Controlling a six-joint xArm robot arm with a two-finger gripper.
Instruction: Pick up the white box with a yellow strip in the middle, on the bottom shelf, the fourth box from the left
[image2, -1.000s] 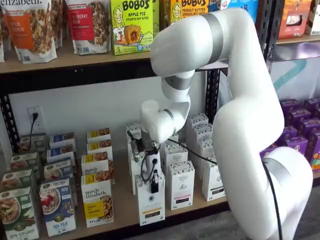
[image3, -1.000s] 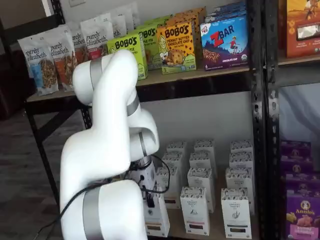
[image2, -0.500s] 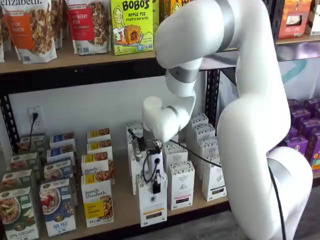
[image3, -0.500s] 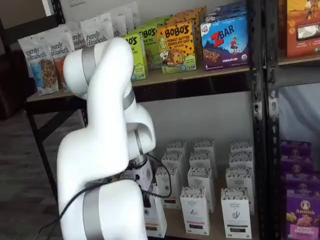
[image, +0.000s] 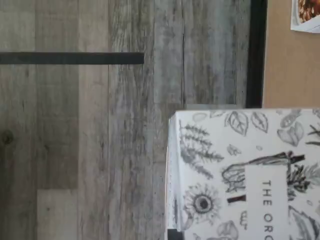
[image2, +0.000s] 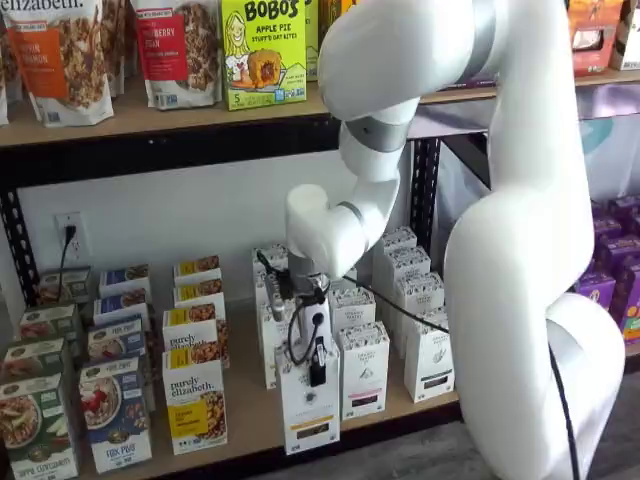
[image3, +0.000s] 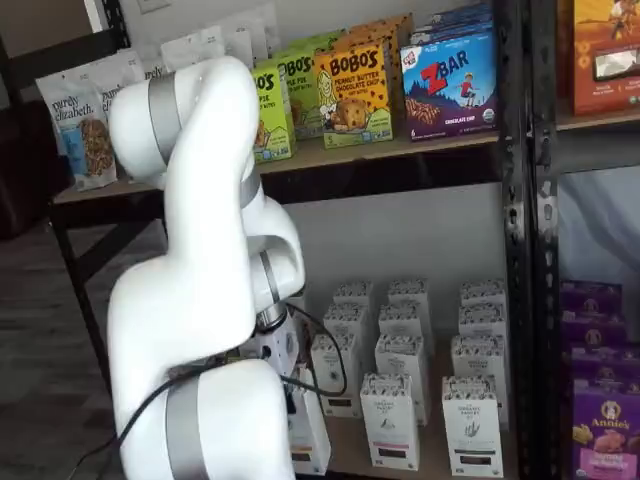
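The white box is a tall carton with a speckled top band and a yellowish strip low on its front. It is held up over the front edge of the bottom shelf. My gripper lifts it by its top, and the black fingers are closed on it. In a shelf view the arm hides most of the box and the gripper. The wrist view shows the patterned box top reaching out past the shelf's black rim, over the grey floor.
Like white cartons with dark strips stand close to the right and behind. "purely elizabeth" granola boxes stand to the left. The upper shelf holds Bobo's boxes. Purple boxes fill the rack at the right.
The gripper and the white box have shifted a little forward and to the right, up and out over the shelf's front edge. The arm's upper links have risen.
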